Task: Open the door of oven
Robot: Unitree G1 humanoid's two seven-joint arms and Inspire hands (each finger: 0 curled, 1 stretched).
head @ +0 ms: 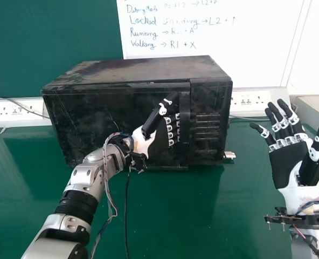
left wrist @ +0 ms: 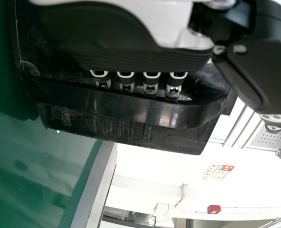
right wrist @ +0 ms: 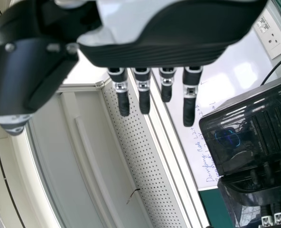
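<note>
In the head view, the black oven (head: 116,121) stands on the green table, its door flush with the front. My left hand (head: 158,137) is at the right part of the door, its straight fingers reaching behind the upright handle (head: 185,127) and its thumb pointing up. The left wrist view shows my left hand (left wrist: 117,42) beside the curved handle (left wrist: 131,108), which hides the fingertips. My right hand (head: 289,162) is raised right of the oven, palm showing, open and holding nothing. Its straight fingers hang below the right hand (right wrist: 150,54) in the right wrist view.
A whiteboard (head: 256,48) with handwriting is behind the oven. Wall sockets (head: 19,110) sit left of it, with more sockets (head: 251,101) to its right. A pale box-like edge (head: 316,110) is at the far right, behind my right hand.
</note>
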